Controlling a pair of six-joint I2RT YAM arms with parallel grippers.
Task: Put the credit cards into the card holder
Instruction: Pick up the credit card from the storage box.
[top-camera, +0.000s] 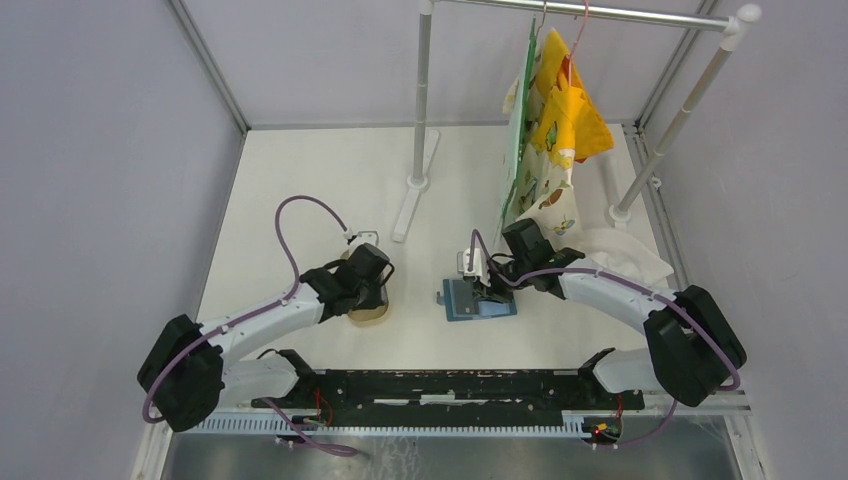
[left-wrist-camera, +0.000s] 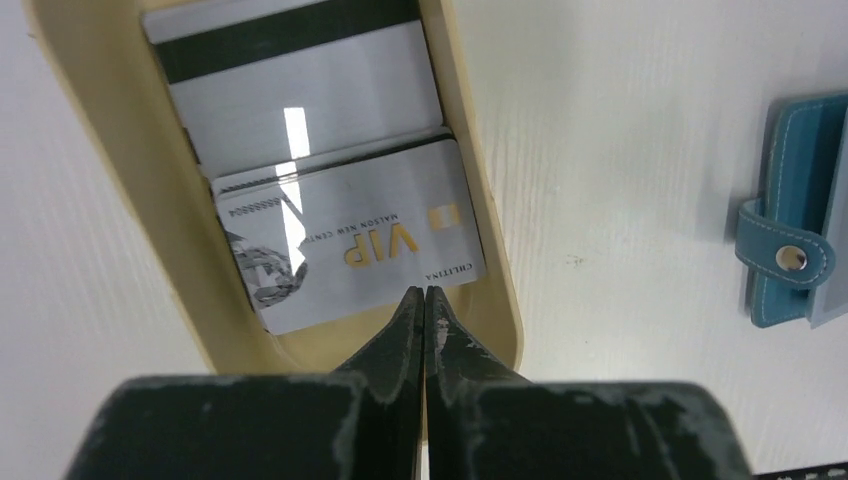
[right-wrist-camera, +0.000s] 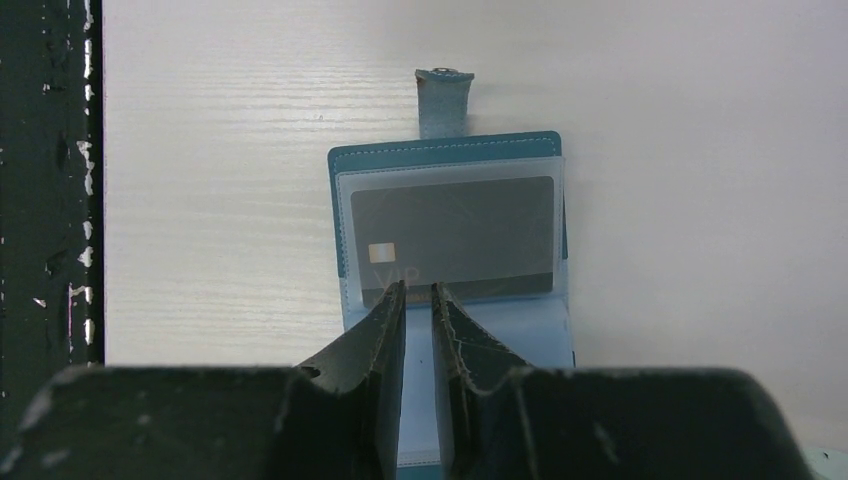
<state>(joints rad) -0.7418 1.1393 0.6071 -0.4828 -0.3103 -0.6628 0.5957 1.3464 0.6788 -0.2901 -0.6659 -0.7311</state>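
Observation:
The tan oval tray (left-wrist-camera: 120, 200) holds the credit cards: a pale VIP card (left-wrist-camera: 350, 240) on top and a card with a dark stripe (left-wrist-camera: 300, 80) behind it. My left gripper (left-wrist-camera: 425, 292) is shut and empty, with its tips at the near edge of the VIP card; it also shows over the tray in the top view (top-camera: 368, 290). The teal-blue card holder (right-wrist-camera: 445, 150) lies open on the table with a dark card (right-wrist-camera: 455, 235) in its clear sleeve. My right gripper (right-wrist-camera: 418, 288) hovers over the holder's right half, jaws a narrow gap apart and nothing between them.
The card holder's snap strap (left-wrist-camera: 790, 258) shows at the right of the left wrist view. A clothes rack (top-camera: 420, 120) with hanging cloths (top-camera: 555, 120) stands at the back. A white cloth (top-camera: 625, 250) lies at the right. A black rail (top-camera: 450, 385) runs along the near edge.

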